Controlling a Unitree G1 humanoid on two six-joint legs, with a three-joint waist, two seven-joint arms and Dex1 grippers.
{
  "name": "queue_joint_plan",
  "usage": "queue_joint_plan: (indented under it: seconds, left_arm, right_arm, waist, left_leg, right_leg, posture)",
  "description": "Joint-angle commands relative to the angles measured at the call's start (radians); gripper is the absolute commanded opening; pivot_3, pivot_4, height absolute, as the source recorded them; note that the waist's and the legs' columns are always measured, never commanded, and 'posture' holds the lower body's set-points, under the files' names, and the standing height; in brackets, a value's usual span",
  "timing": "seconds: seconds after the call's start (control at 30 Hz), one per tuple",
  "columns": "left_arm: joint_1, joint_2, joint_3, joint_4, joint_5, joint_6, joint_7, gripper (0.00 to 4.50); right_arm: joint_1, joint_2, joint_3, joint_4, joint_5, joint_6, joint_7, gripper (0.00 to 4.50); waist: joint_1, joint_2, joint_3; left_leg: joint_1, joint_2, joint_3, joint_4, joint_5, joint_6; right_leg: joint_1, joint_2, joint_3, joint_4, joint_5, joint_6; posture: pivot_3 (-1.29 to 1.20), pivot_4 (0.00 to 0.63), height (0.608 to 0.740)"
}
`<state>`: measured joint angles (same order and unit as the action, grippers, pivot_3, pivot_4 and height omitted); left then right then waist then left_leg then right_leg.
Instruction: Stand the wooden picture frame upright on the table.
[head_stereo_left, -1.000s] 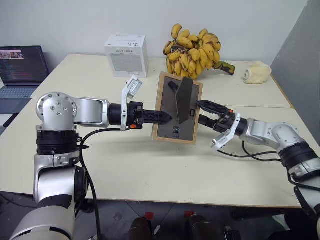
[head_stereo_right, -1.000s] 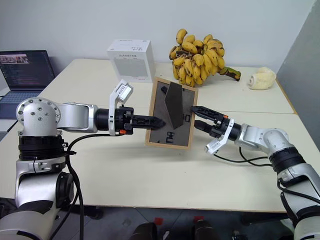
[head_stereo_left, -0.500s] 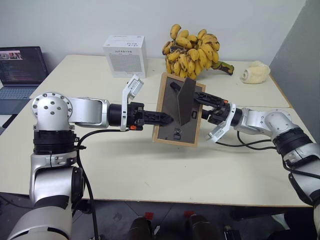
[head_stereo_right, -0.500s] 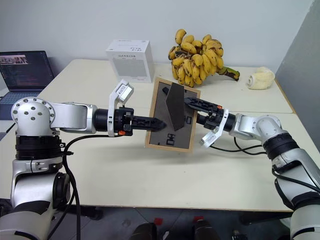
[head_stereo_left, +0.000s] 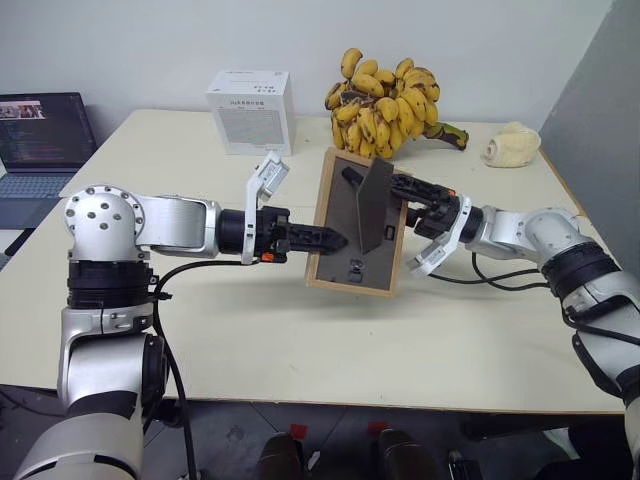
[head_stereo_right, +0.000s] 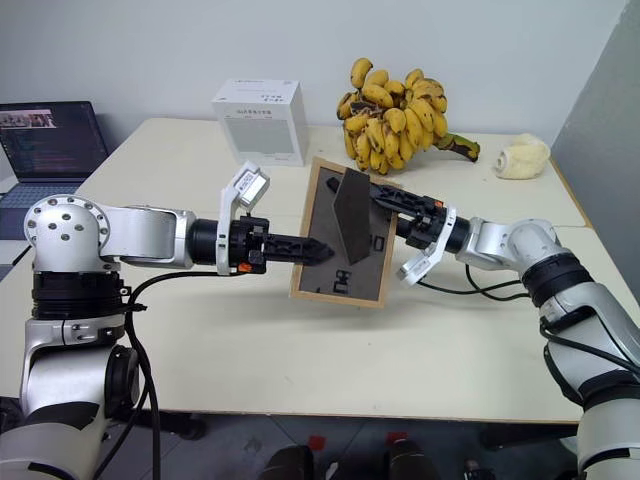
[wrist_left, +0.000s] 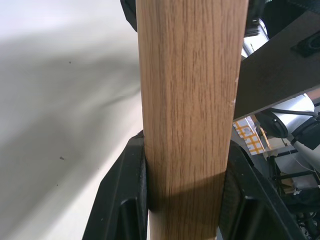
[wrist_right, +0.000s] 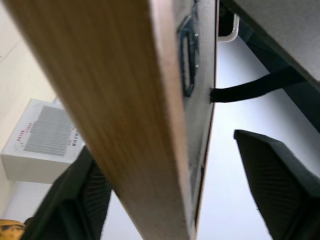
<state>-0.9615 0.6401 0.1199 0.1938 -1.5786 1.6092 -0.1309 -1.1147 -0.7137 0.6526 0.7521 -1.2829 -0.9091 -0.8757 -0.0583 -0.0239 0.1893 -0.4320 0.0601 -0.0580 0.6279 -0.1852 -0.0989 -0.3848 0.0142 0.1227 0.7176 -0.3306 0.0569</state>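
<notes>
Right gripper (head_stereo_left: 405, 188) advanced, one wooden picture frame (head_stereo_left: 348, 262)

There is one picture frame (head_stereo_left: 357, 222). There is one table (head_stereo_left: 300, 340). There is one white box (head_stereo_left: 251, 111), one big bunch of bananas (head_stereo_left: 388, 103) and one laptop (head_stereo_left: 40, 143). One pale lumpy thing (head_stereo_left: 511, 145) sits far back. The robot has two grippers, the left gripper (head_stereo_left: 325, 238) and the right gripper (head_stereo_left: 408, 190).

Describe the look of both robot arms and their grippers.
Both arms are silver-grey metal with black joint bands and loose black cables. The left gripper and right gripper each have two black fingers and a white wrist-mounted bracket. The left shoulder housing is a round silver disc with bolt holes.
</notes>
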Motion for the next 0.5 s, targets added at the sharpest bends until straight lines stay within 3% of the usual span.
queue_joint_plan:
  seconds: [0.03, 0.2, 0.5]
  left_arm:
    - [-0.012, 0.016, 0.016, -0.013, -0.052, -0.011, 0.000, 1.30]
    - [-0.011, 0.022, 0.006, -0.012, -0.077, -0.021, 0.014, 1.30]
    - [-0.008, 0.049, -0.012, -0.025, -0.048, -0.029, -0.008, 1.30]
  right_arm:
    - [-0.043, -0.010, 0.004, -0.002, 0.002, 0.002, -0.027, 2.59]
    - [-0.038, -0.015, 0.010, -0.012, 0.002, 0.002, -0.036, 1.65]
    - [-0.036, -0.029, 0.016, -0.031, -0.001, -0.007, -0.061, 1.38]
  waist:
    - [0.000, 0.000, 0.000]
    - [0.000, 0.000, 0.000]
    - [0.000, 0.000, 0.000]
  left_leg:
    - [0.000, 0.000, 0.000, 0.000, 0.000, 0.000]
    - [0.000, 0.000, 0.000, 0.000, 0.000, 0.000]
    - [0.000, 0.000, 0.000, 0.000, 0.000, 0.000]
  right_leg:
    - [0.000, 0.000, 0.000, 0.000, 0.000, 0.000]
    - [0.000, 0.000, 0.000, 0.000, 0.000, 0.000]
    - [0.000, 0.000, 0.000, 0.000, 0.000, 0.000]
  posture:
    - [0.00, 0.150, 0.740]
    - [0.00, 0.150, 0.740]
    - [0.00, 0.150, 0.740]
